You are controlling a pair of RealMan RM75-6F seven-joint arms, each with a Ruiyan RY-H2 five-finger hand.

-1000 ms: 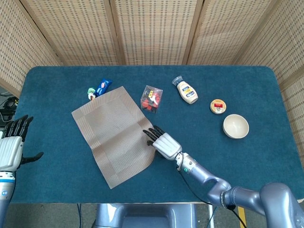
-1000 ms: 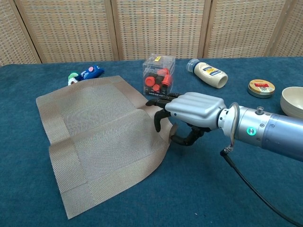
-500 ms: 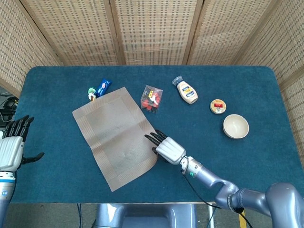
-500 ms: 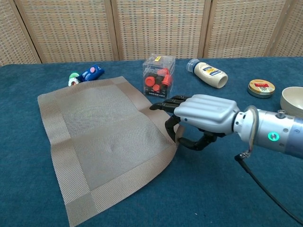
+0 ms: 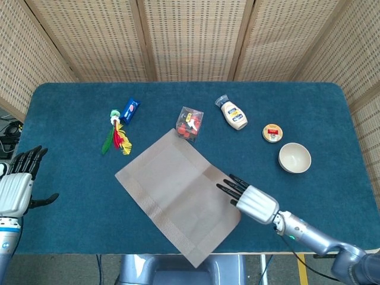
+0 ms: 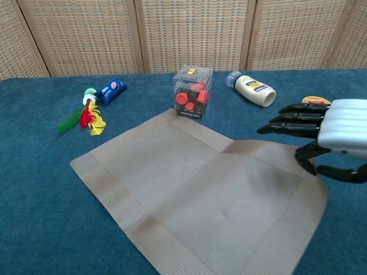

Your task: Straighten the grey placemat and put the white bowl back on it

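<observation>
Dragging the grey placemat (image 5: 178, 196) around with my right hand (image 5: 252, 200) is the step I'm on. That hand sits at the mat's right edge, fingers (image 6: 292, 122) reaching out over the weave and thumb tucked underneath, so it looks like I'm pinching the edge (the chest view shows it better than the head view does). My left hand (image 5: 18, 184) is off at the far left of the desk (image 5: 71, 178), fingers apart, holding nothing.

The mat is front and centre but well crooked. Its long axis runs on a diagonal, from the corner just below the clear box of red bits (image 5: 189, 123) down toward the near edge, and the bottom corner looks like it pokes past the desk's front edge. Straight would mean the long side parallel to that front edge.

To do this well, I reckon I should keep the pinch low and swing the edge in an arc, so the mat turns flat on the cloth instead of buckling. There's already a slight ridge near my fingers. I'd also pull it back from the edge.

The white bowl (image 5: 294, 157) is sitting upright on the right, well apart from the mat, beside a little round tin (image 5: 272, 132). It goes on afterwards.
</observation>
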